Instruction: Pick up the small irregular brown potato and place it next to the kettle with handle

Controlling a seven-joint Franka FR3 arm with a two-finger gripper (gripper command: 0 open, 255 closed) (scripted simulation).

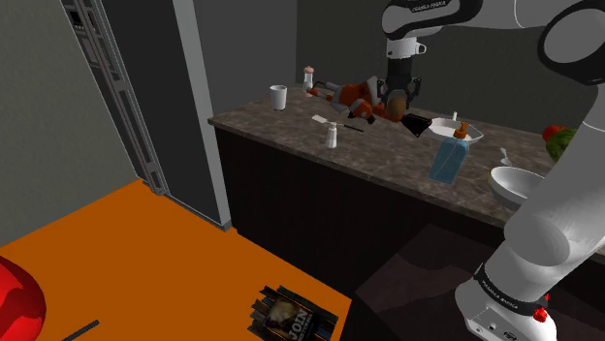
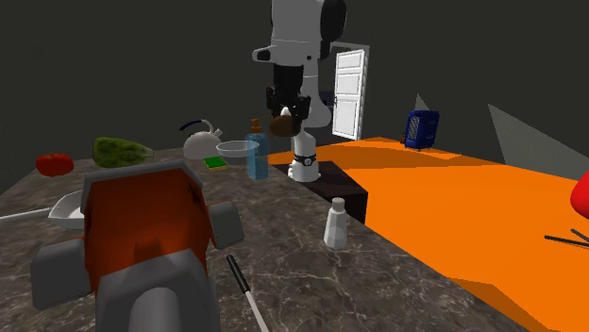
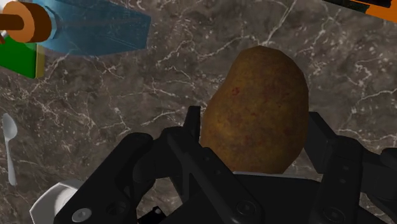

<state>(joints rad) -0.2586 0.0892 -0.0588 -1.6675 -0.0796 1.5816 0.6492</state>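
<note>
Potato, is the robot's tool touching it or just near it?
Touching. The wrist view shows the tool shut on the brown potato, with its black fingers pressing against both sides.

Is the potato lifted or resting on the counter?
Lifted: the pincer clasps the potato, clear above the counter.

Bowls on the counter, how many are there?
2. A white bowl sits beside the blue soap bottle, by the kettle. A white bowl sits near the tomato. Others may be hidden behind the big red object.
</note>
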